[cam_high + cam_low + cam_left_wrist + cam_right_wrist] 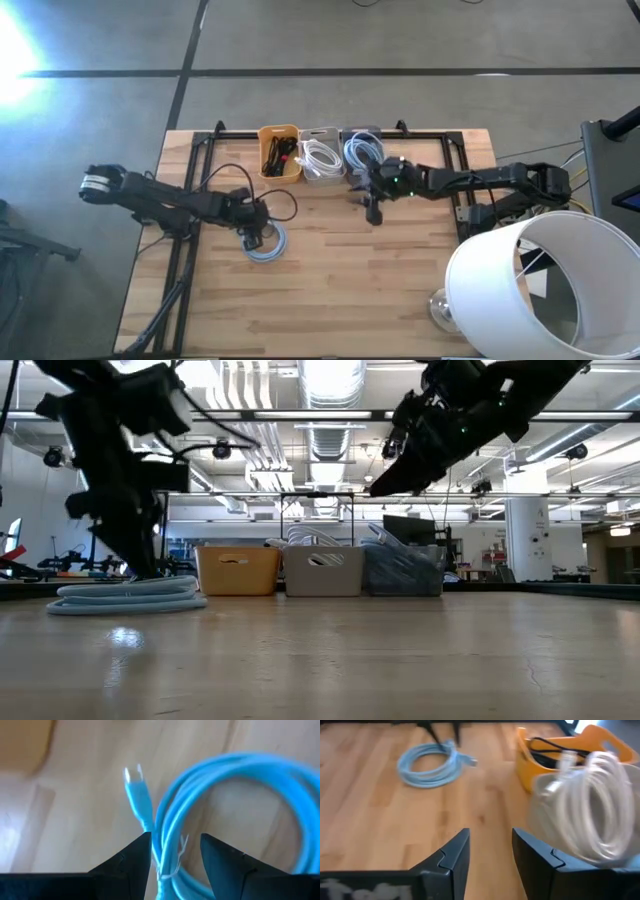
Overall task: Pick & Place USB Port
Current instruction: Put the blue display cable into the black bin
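High view: I see the left tool [254, 236] low over the coiled light-blue cable [268, 243], which lies on the pale wooden worktop [330, 290] left of centre. The right tool [374, 207] hangs near the back, just in front of three bins in a row: an orange plastic bin [279, 152] of dark cords, a white bin [320, 155] holding a coiled white cable, and a grey bin [362, 148] holding a blue coil.

Low view: the left tool [125, 555] reaches down to the light-blue cable [128, 596], flat on the worktop; the right tool [385, 482] is raised clear above the bins.

Left wrist view: I see the left tool [175, 852] with its fingers parted and set on either side of the bundled strands of the cable [240, 785]; the fingers have not closed on them. The cable's plug end [136, 782] sticks out beyond the fingers.

Right wrist view: the right tool [490, 852] is open and holds nothing; the white coil [585, 815] and the orange bin [560, 755] sit close by, the light-blue cable [431, 765] farther off.
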{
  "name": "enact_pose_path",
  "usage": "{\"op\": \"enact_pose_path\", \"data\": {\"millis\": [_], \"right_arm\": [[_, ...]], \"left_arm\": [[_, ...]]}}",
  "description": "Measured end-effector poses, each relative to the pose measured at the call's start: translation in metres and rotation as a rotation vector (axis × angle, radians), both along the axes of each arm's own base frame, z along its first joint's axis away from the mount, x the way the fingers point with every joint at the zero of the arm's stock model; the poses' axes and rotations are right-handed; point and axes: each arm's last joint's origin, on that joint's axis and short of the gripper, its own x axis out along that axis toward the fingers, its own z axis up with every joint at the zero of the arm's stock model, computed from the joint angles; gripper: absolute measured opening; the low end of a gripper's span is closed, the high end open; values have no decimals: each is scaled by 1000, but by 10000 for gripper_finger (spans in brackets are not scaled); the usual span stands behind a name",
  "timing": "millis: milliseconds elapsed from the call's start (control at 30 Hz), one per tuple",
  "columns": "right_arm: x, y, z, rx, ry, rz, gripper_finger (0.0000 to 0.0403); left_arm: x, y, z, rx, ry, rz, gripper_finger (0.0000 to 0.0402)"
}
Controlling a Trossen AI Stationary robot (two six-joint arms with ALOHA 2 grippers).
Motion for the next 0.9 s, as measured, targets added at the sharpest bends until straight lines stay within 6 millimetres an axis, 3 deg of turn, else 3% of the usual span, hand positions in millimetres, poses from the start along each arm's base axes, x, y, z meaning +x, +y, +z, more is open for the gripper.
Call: {"op": "enact_pose_path", "data": {"millis": [200, 467, 667, 800, 900], "right_arm": [[4, 19, 0, -4, 1, 64, 151], [5, 23, 1, 20, -14, 57, 149], [5, 23, 1, 93, -18, 16, 157], [7, 23, 4, 142, -52, -14, 160], [8, 22, 6, 180, -79, -34, 160]], "left_arm": [[-14, 1, -24, -20, 32, 81, 174], [-17, 2, -43, -52, -101, 127, 172], [-6, -1, -38, -105, -204, 51, 112], [7, 0, -23, -80, -320, 73, 50], [19, 1, -7, -30, -406, 99, 40]]}}
